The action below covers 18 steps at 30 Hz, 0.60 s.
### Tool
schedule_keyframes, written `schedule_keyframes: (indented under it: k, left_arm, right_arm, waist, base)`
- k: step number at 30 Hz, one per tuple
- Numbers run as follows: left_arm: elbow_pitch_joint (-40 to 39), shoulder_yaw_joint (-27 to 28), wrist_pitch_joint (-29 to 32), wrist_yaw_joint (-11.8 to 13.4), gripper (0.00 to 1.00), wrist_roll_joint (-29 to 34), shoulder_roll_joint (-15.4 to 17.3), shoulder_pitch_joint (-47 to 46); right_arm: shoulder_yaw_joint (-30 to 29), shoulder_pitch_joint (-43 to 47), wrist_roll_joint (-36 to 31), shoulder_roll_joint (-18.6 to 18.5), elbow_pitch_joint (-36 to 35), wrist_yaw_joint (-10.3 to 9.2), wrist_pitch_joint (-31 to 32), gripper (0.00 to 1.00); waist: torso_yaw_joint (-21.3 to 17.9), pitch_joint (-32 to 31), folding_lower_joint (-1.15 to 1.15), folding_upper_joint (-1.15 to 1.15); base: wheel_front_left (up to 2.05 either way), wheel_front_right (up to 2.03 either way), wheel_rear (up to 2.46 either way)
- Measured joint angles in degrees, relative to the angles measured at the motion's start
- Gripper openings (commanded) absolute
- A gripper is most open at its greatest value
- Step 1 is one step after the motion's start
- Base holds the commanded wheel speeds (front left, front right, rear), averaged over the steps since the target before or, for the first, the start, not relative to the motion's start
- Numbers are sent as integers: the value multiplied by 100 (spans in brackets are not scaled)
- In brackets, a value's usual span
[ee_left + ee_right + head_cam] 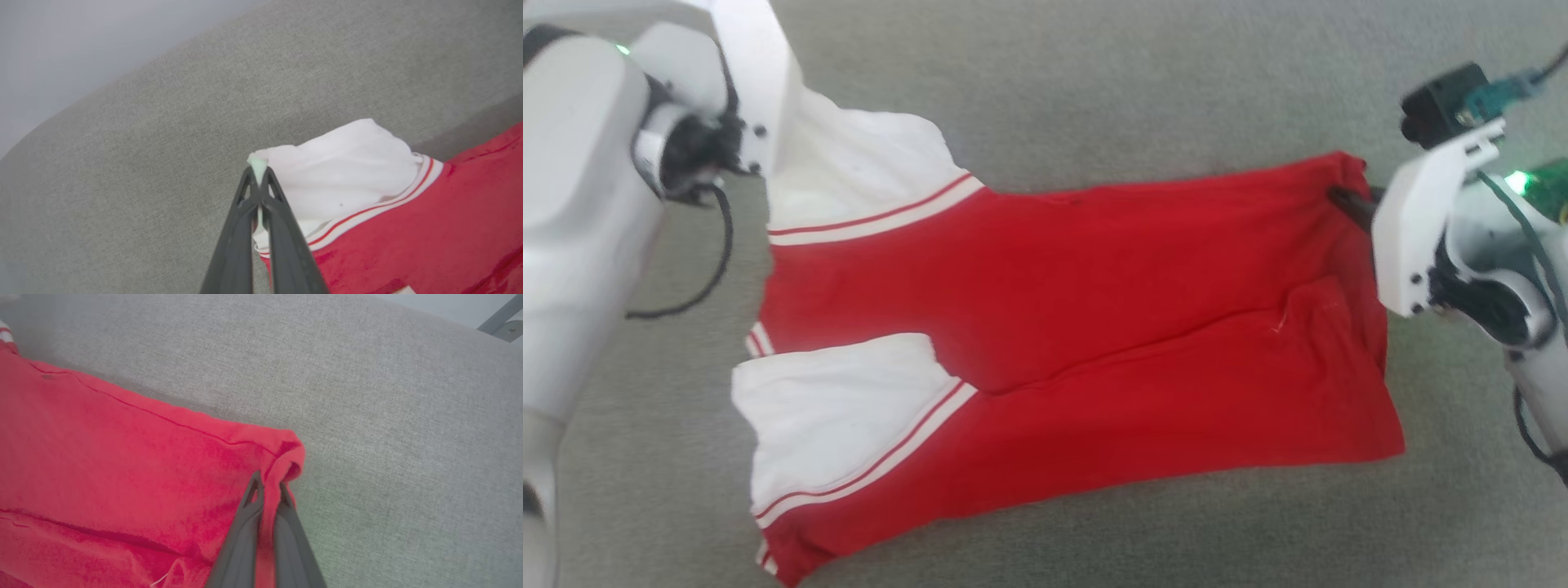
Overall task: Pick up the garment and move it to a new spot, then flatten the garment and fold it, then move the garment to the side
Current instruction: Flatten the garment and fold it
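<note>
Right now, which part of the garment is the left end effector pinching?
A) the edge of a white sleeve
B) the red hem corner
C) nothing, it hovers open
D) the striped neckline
A: in the left wrist view the left end effector is shut on the edge of a white sleeve of the garment.
</note>
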Motion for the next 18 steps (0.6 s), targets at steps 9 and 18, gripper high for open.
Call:
schedule_keyframes:
  k: [9, 18]
  left_arm:
    - [-3212, -73, 773, 1230, 0, -64, 1065, 1430]
    - [-5988, -120, 1230, 2609, 0, -130, 2089, 2893]
  right_arm:
    - [-896, 1206, -126, -265, -1027, 0, 544, 0]
    - [-1819, 2405, -286, -32, -1691, 0, 1128, 0]
  waist:
    - [332, -489, 0, 0]
    - [470, -666, 0, 0]
  base:
    - [0, 0, 0]
    - [0, 0, 0]
